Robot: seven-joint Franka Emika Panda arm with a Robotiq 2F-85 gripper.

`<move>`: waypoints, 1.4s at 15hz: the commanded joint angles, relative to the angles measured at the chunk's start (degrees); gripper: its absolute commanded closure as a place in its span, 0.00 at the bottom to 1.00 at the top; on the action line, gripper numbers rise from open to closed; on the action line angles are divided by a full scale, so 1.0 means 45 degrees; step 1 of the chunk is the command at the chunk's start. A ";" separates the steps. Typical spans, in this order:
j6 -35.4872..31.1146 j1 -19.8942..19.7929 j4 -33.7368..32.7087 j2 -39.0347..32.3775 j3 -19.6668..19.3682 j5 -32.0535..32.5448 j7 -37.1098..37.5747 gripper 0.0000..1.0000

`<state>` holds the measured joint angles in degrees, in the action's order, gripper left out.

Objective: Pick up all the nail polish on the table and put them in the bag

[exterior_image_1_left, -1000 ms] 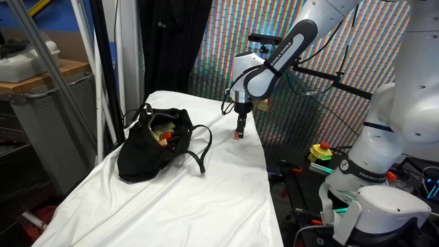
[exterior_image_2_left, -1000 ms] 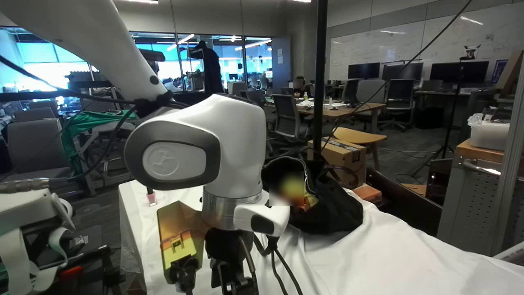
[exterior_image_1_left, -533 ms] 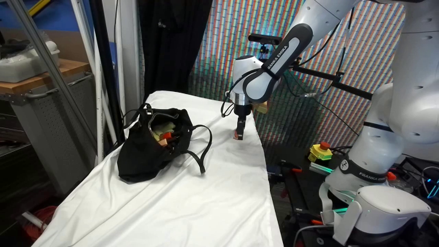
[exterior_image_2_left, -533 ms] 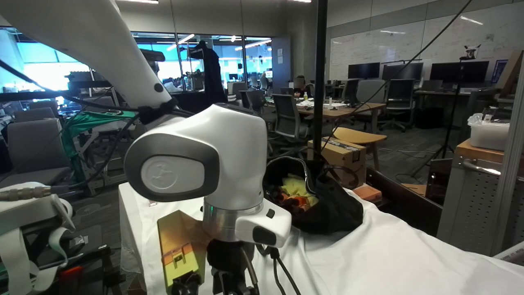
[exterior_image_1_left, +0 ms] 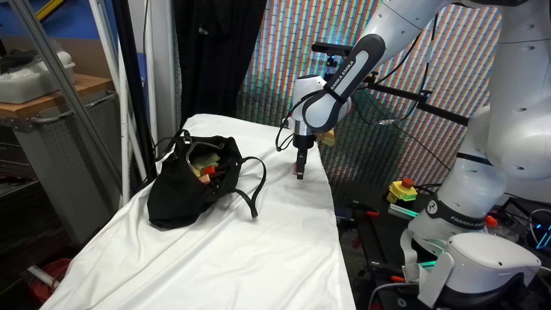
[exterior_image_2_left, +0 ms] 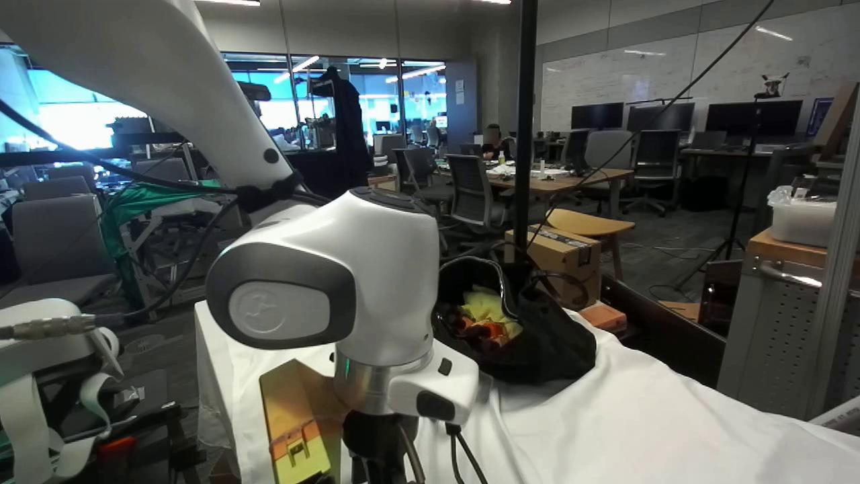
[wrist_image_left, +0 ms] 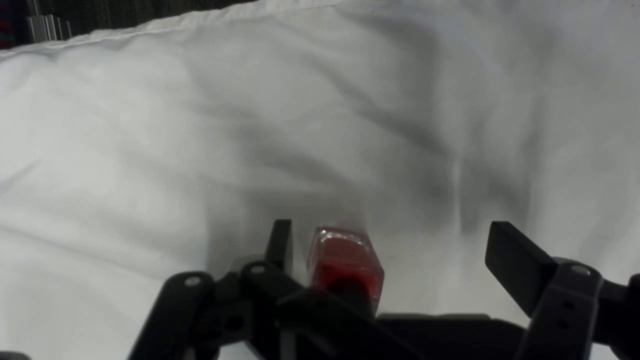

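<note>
By my reading the job was well past halfway. The black bag [exterior_image_1_left: 181, 198] sat slumped on the white-draped desk [exterior_image_1_left: 275, 258] with its mouth open, and in both exterior views I could see orange-red pieces [exterior_image_1_left: 209, 170] lying against the yellow-green inside [exterior_image_2_left: 484, 304]. I judged those to be nail polish already delivered. The mouth was shadowed and the pieces overlapped, so I couldn't give an honest count.

What was left, as far as my cameras showed, were a red bottle and a pink bottle of nail polish [wrist_image_left: 346, 260] out on the desk, well apart from the bag. The red one wasn't secured: the gripper [wrist_image_left: 392, 242] stood wide open with nothing in its hold. In the wrist view the bottle showed between the spread fingers [wrist_image_left: 517, 265], close to one of them with a thin strip of white showing in the gap, and its top was hidden behind the gripper's own body.

So the grasp was not yet made. To finish, I reckoned I needed to centre on the red bottle, close, lift, carry it across to the bag and let go inside, then do the same with the pink one. It looked to me like the last round trip but one.
</note>
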<state>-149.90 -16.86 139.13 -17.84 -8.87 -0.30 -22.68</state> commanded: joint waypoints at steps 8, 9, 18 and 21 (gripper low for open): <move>-0.0353 -0.0419 -0.0046 -0.0142 0.0282 -0.0355 -0.0664 0.00; -0.0346 -0.0422 -0.0059 -0.0170 0.0292 -0.0366 -0.0680 0.00; -0.0301 -0.0451 -0.0080 -0.0287 0.0326 -0.0481 -0.0657 0.00; -0.0335 -0.0387 -0.0062 -0.0268 0.0266 -0.0362 -0.0550 0.33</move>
<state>-150.19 -17.64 139.09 -17.88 -8.49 -0.91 -24.21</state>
